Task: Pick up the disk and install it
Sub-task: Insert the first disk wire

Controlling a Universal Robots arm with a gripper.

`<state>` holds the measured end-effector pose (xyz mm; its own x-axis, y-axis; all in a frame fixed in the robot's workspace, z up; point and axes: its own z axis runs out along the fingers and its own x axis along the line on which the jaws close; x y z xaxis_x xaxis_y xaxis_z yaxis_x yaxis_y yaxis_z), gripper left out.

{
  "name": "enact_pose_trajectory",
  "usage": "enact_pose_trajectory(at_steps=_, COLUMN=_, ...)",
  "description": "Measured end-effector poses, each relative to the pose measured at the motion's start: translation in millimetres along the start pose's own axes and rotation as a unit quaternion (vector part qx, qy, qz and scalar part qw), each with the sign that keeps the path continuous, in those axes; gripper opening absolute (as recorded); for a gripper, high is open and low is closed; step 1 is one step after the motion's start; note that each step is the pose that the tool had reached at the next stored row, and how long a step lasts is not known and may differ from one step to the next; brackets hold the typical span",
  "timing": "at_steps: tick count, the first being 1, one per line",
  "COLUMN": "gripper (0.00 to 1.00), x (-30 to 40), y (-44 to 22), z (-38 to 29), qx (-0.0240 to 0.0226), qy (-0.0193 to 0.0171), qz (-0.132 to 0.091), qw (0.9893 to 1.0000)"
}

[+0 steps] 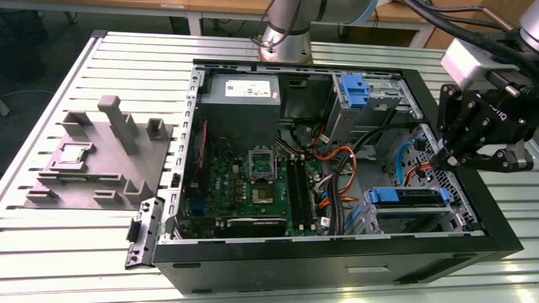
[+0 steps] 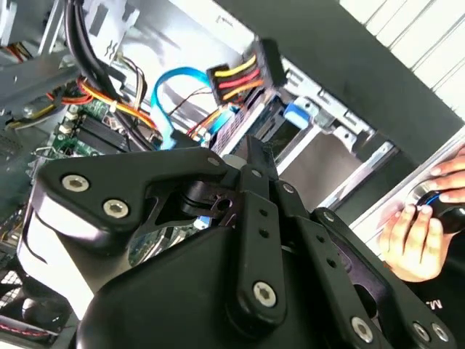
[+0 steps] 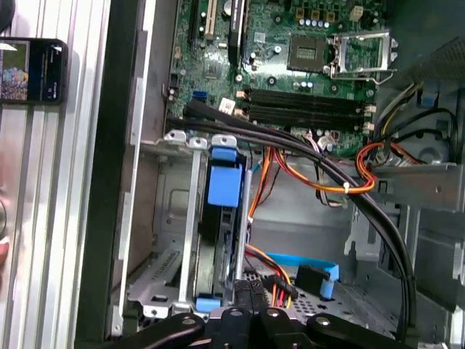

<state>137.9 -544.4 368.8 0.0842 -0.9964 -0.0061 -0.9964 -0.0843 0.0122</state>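
The disk (image 1: 407,197), a grey drive in bright blue rails, sits in the drive cage at the exterior view's lower right corner of the open computer case (image 1: 337,262). In the first wrist view the disk (image 3: 221,182) stands edge-on between the cage's metal walls. In the second wrist view the disk (image 2: 251,123) lies just beyond my fingertips. My black gripper (image 1: 452,158) hangs over the case's right side, a little above and behind the cage. In both wrist views the gripper (image 2: 243,156) (image 3: 251,320) looks shut, with nothing between its fingers.
Orange, black and blue cables (image 3: 341,185) run beside the cage. The motherboard (image 1: 252,183) and power supply (image 1: 244,95) fill the case's left half, and a blue caddy (image 1: 354,91) sits in the upper bay. A grey fixture plate (image 1: 93,158) lies left. A hand (image 2: 418,225) rests outside the case.
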Motion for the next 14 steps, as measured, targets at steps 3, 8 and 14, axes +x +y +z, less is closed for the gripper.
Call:
enact_pose_trajectory(at_steps=3, gripper=0.1, x=-2.3, y=-6.2, z=1.1, qx=-0.0004, qy=0.0047, qz=0.0, qw=1.0)
enact_pose_trajectory(at_steps=8, gripper=0.1, x=-2.6, y=-7.0, z=1.1, qx=-0.0007, qy=0.0129, qz=-0.011, qw=0.9999)
enact_pose_trajectory(at_steps=14, gripper=0.1, x=-5.3, y=-7.2, z=-0.1, qx=0.0007, qy=0.0238, qz=-0.014, qw=0.9996)
